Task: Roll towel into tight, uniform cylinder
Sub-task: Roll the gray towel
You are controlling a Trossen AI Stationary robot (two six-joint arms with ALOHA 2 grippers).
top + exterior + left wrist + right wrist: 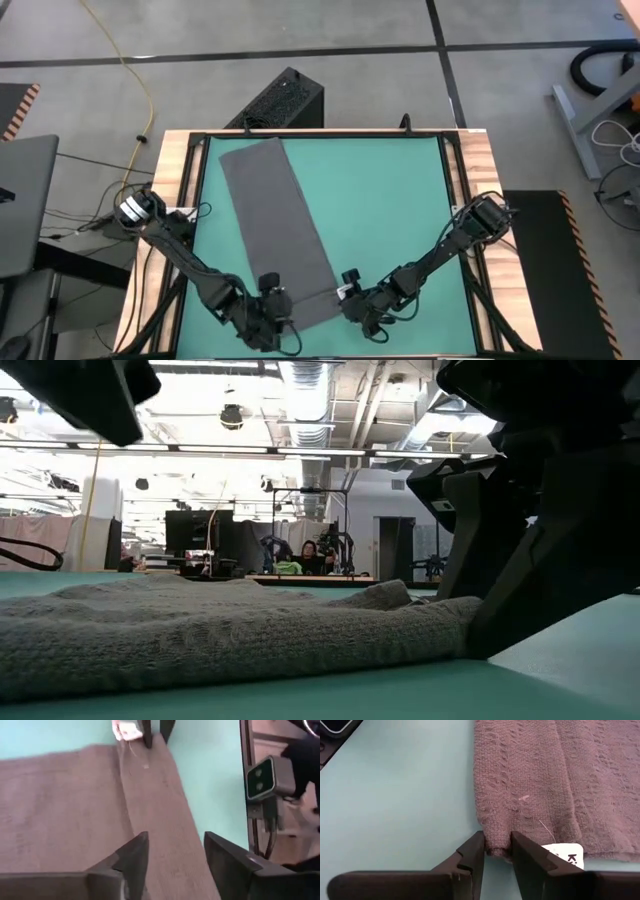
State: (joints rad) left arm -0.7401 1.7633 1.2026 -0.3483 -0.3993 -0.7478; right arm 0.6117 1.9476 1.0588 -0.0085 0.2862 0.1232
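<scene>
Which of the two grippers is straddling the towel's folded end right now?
The right gripper, its fingers part open around the corner of the dark grey cloth towel beside the white tag. The left gripper hovers above the fold, open.

We take the towel (275,228) as our landmark: it lies as a long grey strip slanting across the green mat (390,200). To its right we see a wide bare stretch of mat open for passage; to its left only a narrower bare wedge. Its near end is crowded: the left gripper (272,300) hovers above one corner with fingers apart, the right gripper (347,291) straddles the other corner's fold, and both arms slant in there.
</scene>
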